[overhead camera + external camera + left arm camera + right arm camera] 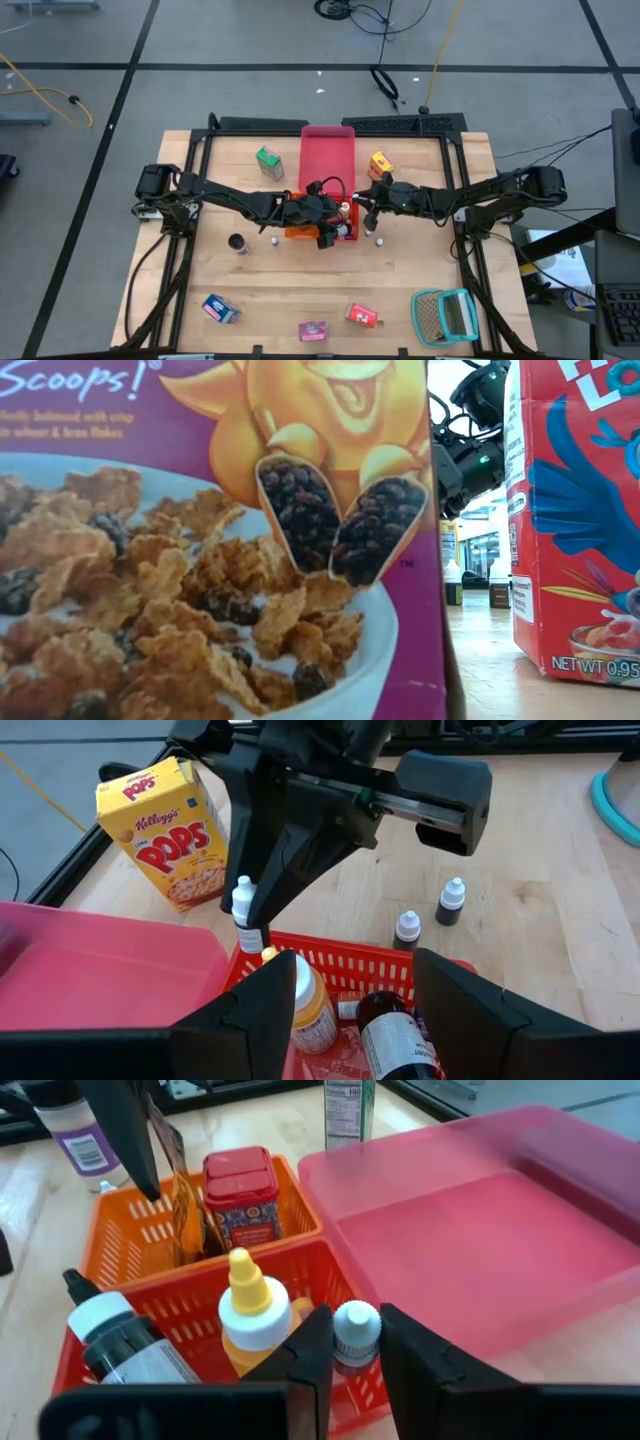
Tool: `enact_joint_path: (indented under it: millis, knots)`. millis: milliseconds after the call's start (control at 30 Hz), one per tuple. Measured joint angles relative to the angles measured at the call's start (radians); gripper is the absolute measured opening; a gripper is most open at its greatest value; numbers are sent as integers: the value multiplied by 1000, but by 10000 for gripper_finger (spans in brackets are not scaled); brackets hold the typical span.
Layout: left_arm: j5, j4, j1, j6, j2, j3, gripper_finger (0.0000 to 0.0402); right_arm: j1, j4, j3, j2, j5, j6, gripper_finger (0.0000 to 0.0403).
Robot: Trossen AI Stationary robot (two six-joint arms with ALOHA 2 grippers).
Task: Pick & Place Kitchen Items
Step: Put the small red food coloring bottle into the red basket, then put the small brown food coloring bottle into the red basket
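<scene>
The right hand (345, 1342) is pinching a small white-capped bottle (356, 1329) between its two dark fingers, right at the rim of the red mesh basket (190, 1305), beside the big flat pink-red tray (480, 1240). In the high view that right hand (368, 205) reaches in from the right to the middle of the wooden tabletop (300, 285).

The left hand (345, 1010) hangs over the same red basket with its fingers spread, gripping nothing. Below it in the basket sit a yellow squeeze bottle with a white cap (305, 1005) and a dark brown bottle with a white label (395, 1040).

The right wrist view shows an orange mesh basket (120, 1230) just behind the red one, with a small red-lidded jar (240, 1195) standing in it.

Out on the bare tabletop, two tiny dark dropper bottles with white tips (408, 930) stand near each other beside the red basket. A yellow cereal box (170, 830) stands beyond, near the tray. Further off: a green box (268, 161), a dark round can (237, 242), a blue box (219, 308), a pink box (313, 330) and a red box (362, 316) along the near edge, and a teal mesh basket (446, 316) at the corner.
</scene>
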Motion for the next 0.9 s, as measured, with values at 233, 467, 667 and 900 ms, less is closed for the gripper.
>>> enact_joint_path:
  millis: [233, 467, 667, 900]
  knots:
    - [0, 0, 0, 0, 0, 0, 200, 0, 7, 0, 0, 0, 1, 103]
    - [0, 0, 0, 0, 0, 0, 200, 0, 9, 0, 0, 0, 1, 121]
    - [0, 0, 0, 0, 0, 0, 200, 0, 5, 0, -7, -85, 1, 118]
    - [0, -2, 0, 0, 0, 0, 200, 30, -40, 0, -64, -179, 0, 114]
